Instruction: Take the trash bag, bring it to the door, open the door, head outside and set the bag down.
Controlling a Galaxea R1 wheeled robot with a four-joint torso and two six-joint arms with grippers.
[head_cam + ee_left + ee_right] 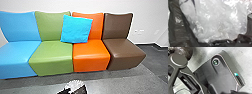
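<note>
Your head view, left to right: blue seat (18, 58), then green seat (52, 58); both line up with the wall, probably to keep the walkway open. Cyan cushion (76, 29) leans back across the green-orange joint, propped by both backrests. Trash bag (75, 85): low, near the bottom centre, in front of you; probably kept there so your camera looks over it. Orange seat (91, 60) and brown seat (125, 53) finish the row.

Left wrist: pale, crinkled plastic (218, 21) with a dark liner (177, 25) around it, close to the camera (closeness alone proves no grip). Left gripper: cannot tell whether it is wide, narrow or holding the bag. Right gripper: state likewise undetermined. Judgement: carrying stage, bag not yet outside.
</note>
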